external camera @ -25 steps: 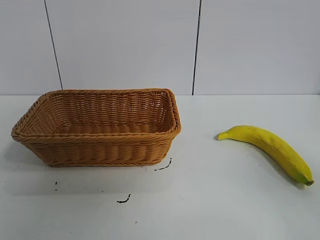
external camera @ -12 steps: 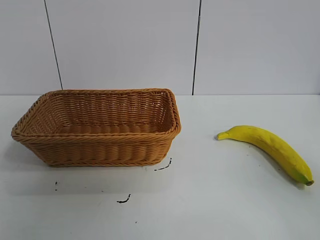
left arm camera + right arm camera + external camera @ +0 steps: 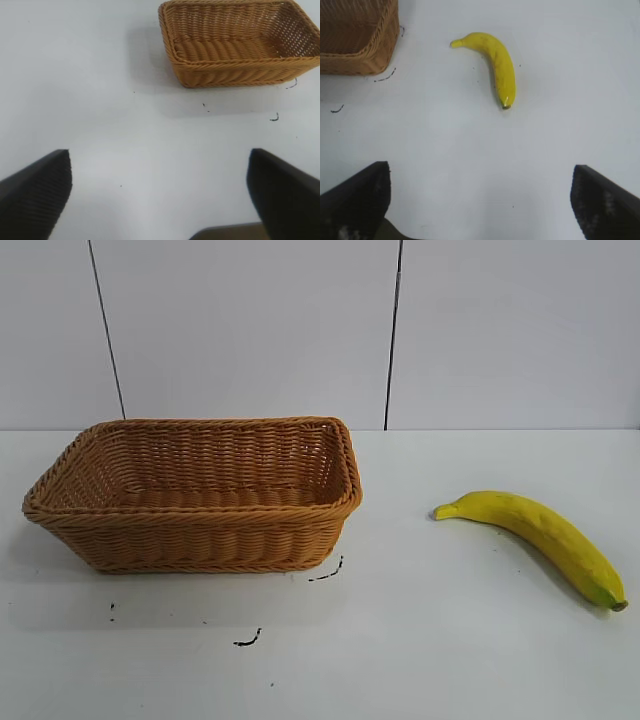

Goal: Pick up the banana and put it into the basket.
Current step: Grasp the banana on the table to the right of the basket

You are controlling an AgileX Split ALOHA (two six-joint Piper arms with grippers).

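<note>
Nothing here can be read: no words, labels, brands or numbers show on the basket (image 3: 195,495), the banana (image 3: 540,532) or the desk (image 3: 430,650).

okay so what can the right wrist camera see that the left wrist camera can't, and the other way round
Only the right wrist view shows the banana, lying on the white table apart from the basket, and the open right gripper.

Only the left wrist view shows most of the basket, empty inside, and the open left gripper.

Both show the table, part of the basket (just one corner in the right wrist view) and small dark marks on the table near it.
</note>
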